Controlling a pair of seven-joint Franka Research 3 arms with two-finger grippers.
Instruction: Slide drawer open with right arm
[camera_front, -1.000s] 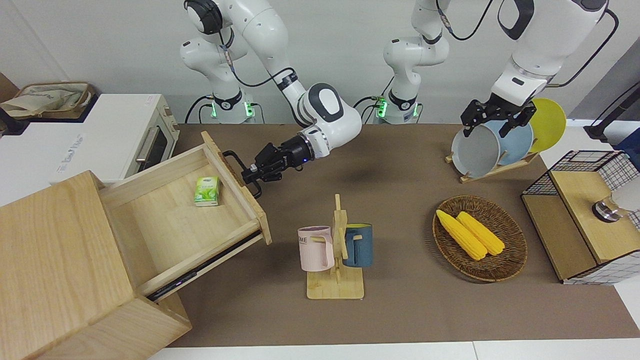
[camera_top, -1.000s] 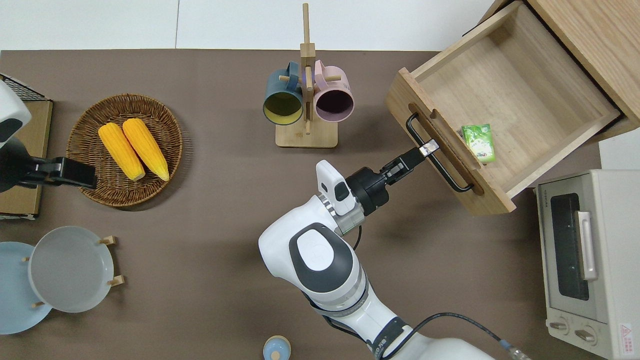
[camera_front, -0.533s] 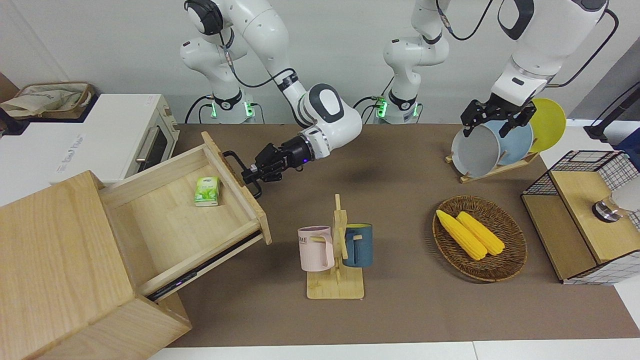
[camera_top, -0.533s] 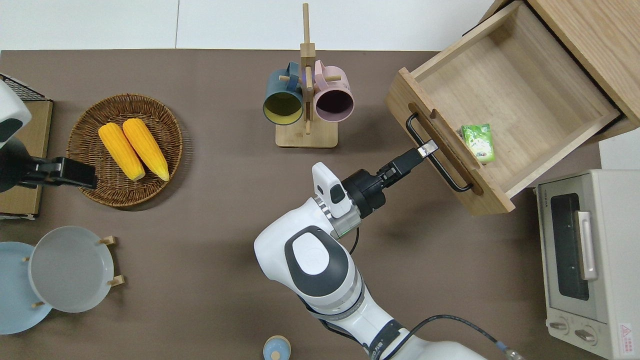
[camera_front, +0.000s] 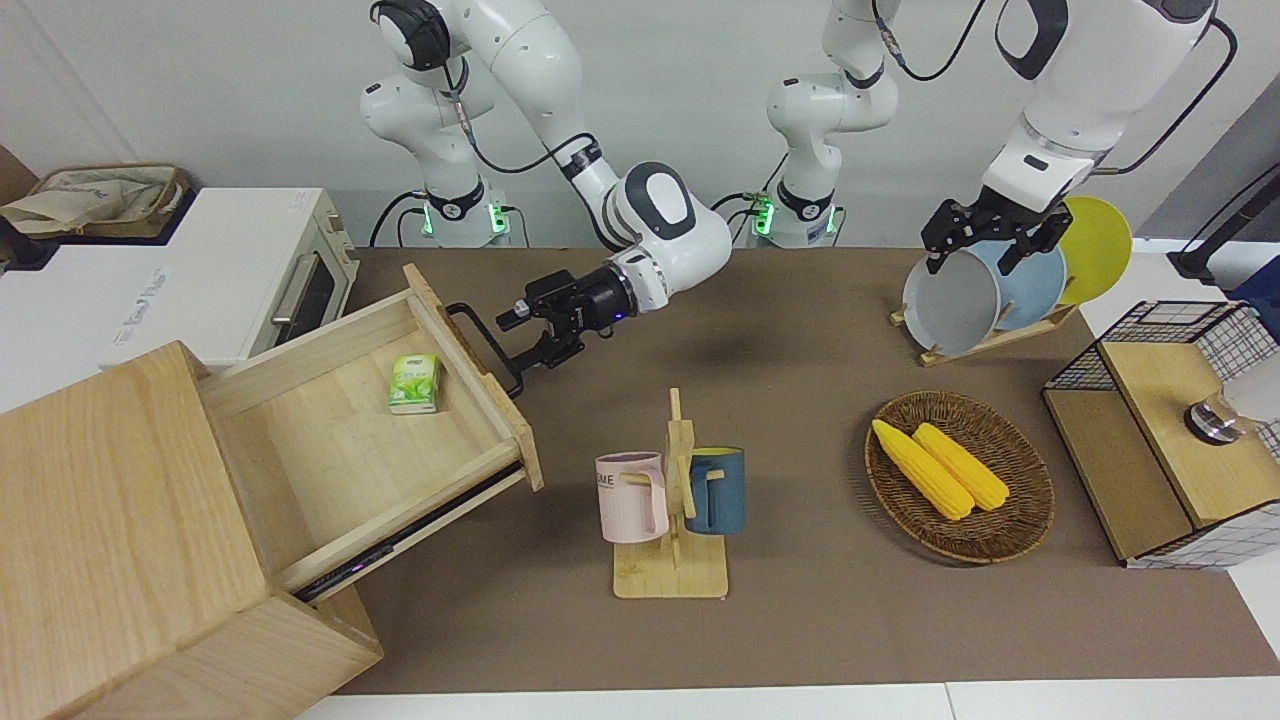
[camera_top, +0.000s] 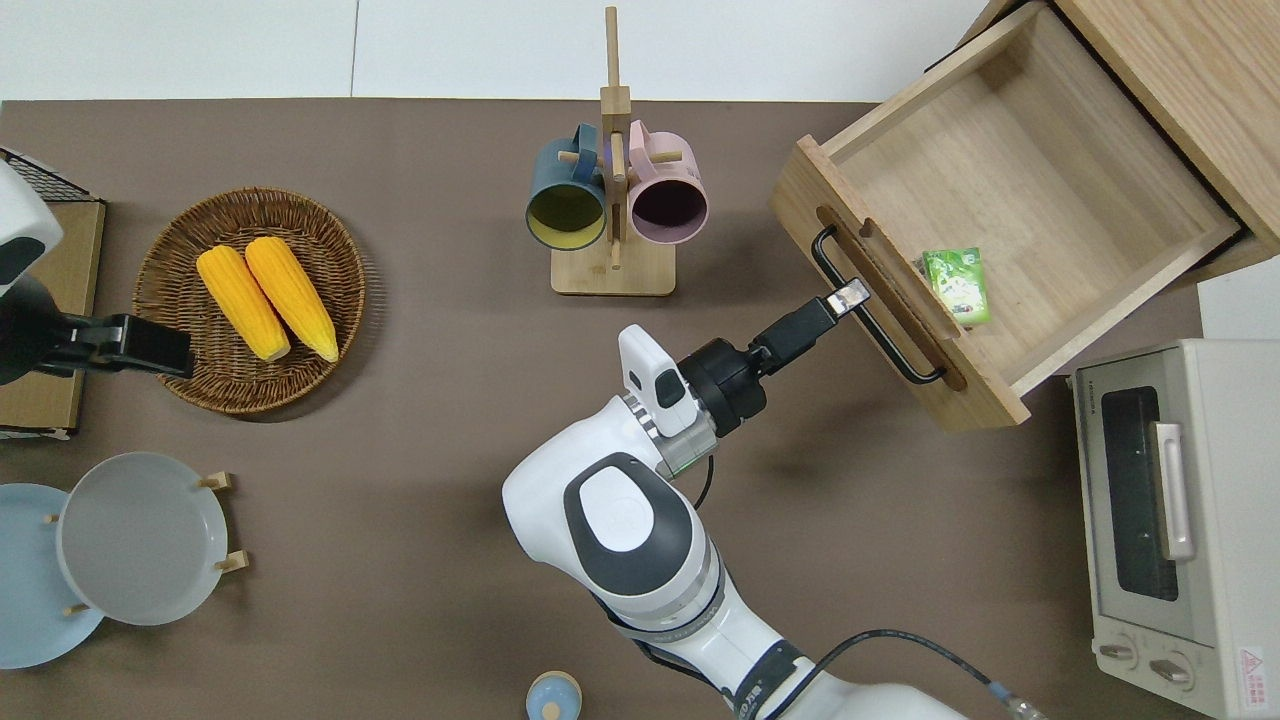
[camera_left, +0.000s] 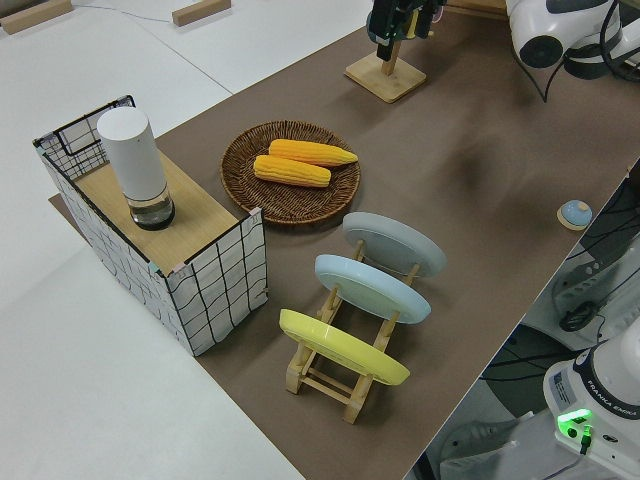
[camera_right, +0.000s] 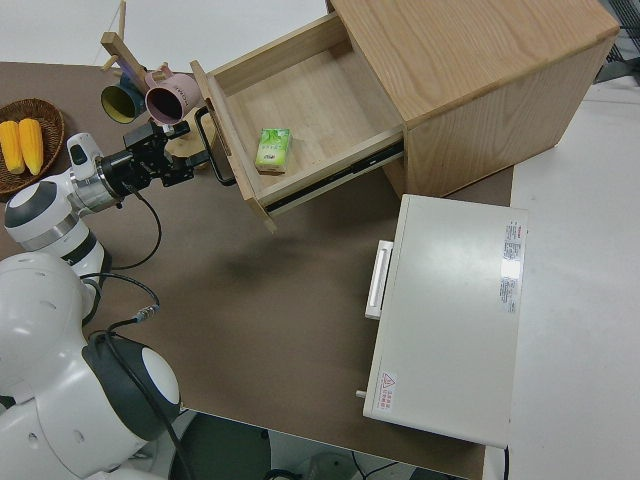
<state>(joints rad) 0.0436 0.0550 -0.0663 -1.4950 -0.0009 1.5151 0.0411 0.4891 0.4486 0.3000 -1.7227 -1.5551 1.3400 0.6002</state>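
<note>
The light-wood drawer (camera_front: 350, 440) (camera_top: 1020, 190) stands pulled far out of its big wooden box (camera_front: 110, 520), toward the right arm's end of the table. A small green packet (camera_front: 414, 382) lies inside it. The black loop handle (camera_front: 483, 335) (camera_top: 870, 315) sits on the drawer's front panel. My right gripper (camera_front: 515, 340) (camera_top: 848, 297) (camera_right: 185, 155) is open, its fingers spread one above the other right at the handle's bar and gripping nothing. The left arm is parked, its gripper (camera_front: 985, 240) open.
A white oven (camera_front: 250, 270) stands beside the box, nearer to the robots. A mug rack (camera_front: 670, 500) with a pink and a blue mug stands mid-table. Toward the left arm's end are a corn basket (camera_front: 958, 475), a plate rack (camera_front: 990, 290) and a wire-mesh cabinet (camera_front: 1170, 430).
The right gripper was shut on the handle; it has opened and let go, and its wrist has drawn back a little. The drawer has not moved.
</note>
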